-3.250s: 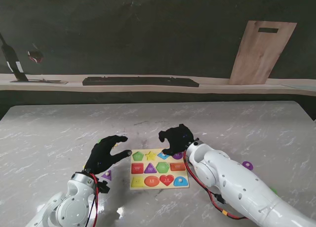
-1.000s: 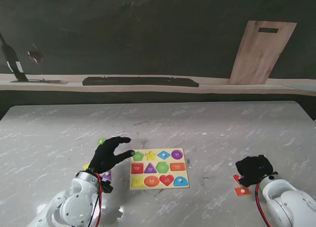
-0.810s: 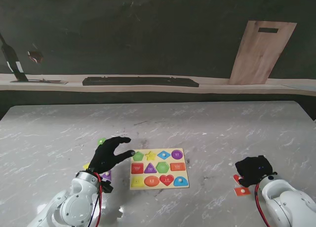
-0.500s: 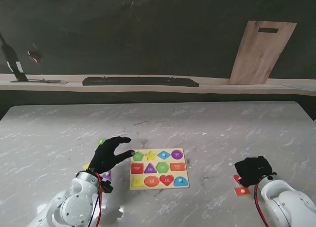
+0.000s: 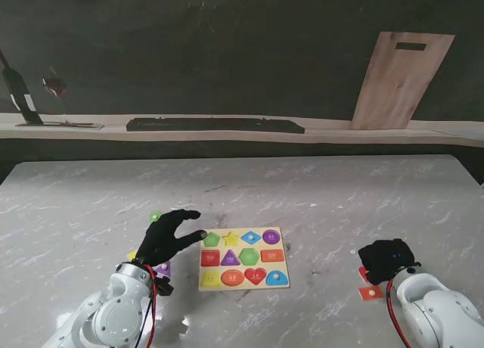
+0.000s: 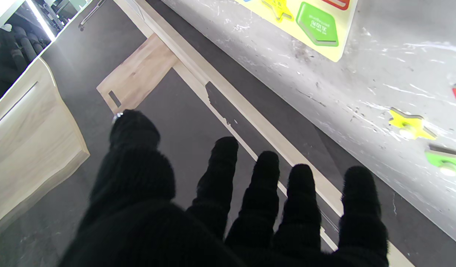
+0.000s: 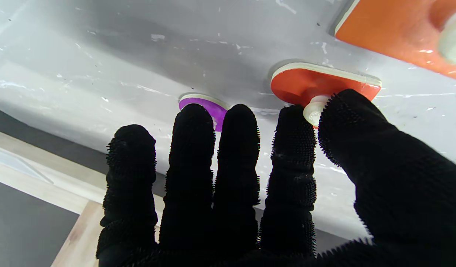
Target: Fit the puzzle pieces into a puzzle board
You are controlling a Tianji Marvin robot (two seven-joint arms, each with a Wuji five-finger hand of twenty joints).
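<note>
Swung away from the puzzle board to its right, the right hand seemingly pinches the red piece's knob, left hand spread.

Table: white-grey marble, lighter veining. Puzzle board: yellow, with red, purple, green, orange and blue shapes. Both gloved hands, left hand and right hand: black knit. Loose pieces: orange rectangle, red heart, purple disc, yellow star. Leaning board: pale wood.
</note>
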